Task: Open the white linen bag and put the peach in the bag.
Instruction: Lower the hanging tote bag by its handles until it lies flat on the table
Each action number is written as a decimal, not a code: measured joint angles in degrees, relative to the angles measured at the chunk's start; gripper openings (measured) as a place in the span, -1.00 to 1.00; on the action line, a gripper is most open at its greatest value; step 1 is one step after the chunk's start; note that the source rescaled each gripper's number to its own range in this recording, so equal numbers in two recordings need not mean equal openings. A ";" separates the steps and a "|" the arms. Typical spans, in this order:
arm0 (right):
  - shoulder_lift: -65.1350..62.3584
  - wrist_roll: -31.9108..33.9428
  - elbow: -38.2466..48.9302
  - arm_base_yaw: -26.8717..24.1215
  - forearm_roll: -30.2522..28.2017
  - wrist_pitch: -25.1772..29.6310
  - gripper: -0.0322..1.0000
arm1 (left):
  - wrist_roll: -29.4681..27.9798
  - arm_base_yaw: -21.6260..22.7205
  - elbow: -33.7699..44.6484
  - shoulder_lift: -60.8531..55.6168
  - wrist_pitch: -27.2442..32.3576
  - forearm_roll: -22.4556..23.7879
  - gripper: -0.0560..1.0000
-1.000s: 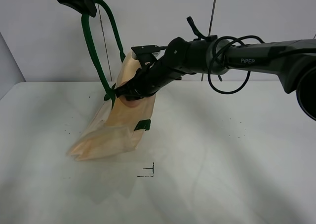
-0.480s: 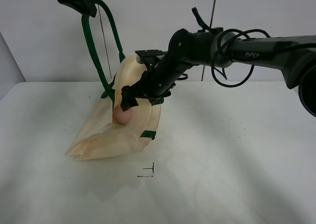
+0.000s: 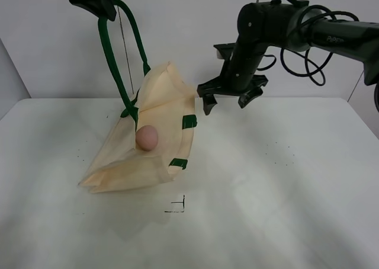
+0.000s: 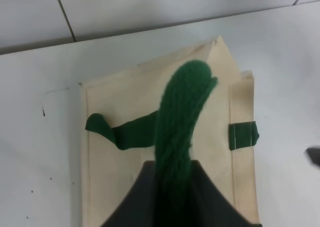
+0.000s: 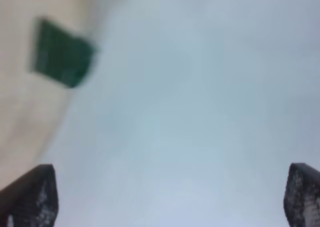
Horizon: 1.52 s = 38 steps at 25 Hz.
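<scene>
The left gripper (image 3: 104, 9) hangs high at the far left, clenched on the bag's green handle (image 3: 112, 55). In the left wrist view the strap comes up between its dark jaws (image 4: 170, 197). That pull holds the bag (image 3: 169, 97) open: its closed bottom lies on the table (image 3: 284, 192) at the near left and its mouth tips up toward the far right, so the long axis runs that way.

The peach (image 3: 147, 137) sits inside the mouth on the lower panel, just beside the handle's root. It lies left of the right gripper (image 3: 225, 105), below it and well apart, with the left arm still farther from it. The right gripper is spread wide and empty. Its wrist view shows two tips (image 5: 165, 197) over bare table, with a green tab (image 5: 62, 52) blurred at the edge.

Half a second ago this gripper was at the mouth, just above the peach, and a second ago it reached inside. Now it has swung right, clear of the cloth. The left gripper has not moved. The peach looks delivered, so only the handle seems left to let go.
</scene>
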 joint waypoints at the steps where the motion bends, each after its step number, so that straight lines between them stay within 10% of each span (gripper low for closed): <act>1: 0.00 0.08 0.00 -1.65 -0.19 0.13 1.00 | 0.00 0.00 0.00 0.00 0.00 0.00 -0.89; 12: 0.06 -0.97 -0.17 -19.86 -0.86 7.31 1.00 | 0.04 0.00 0.00 0.00 0.00 0.00 -0.89; 22: -4.14 -2.91 2.79 -20.89 -0.47 8.53 1.00 | 0.04 0.00 0.00 0.00 0.00 0.00 -0.89; 38: -55.61 -3.27 55.75 -20.72 -0.41 8.76 1.00 | 0.04 0.00 0.00 0.00 0.00 -0.54 -0.89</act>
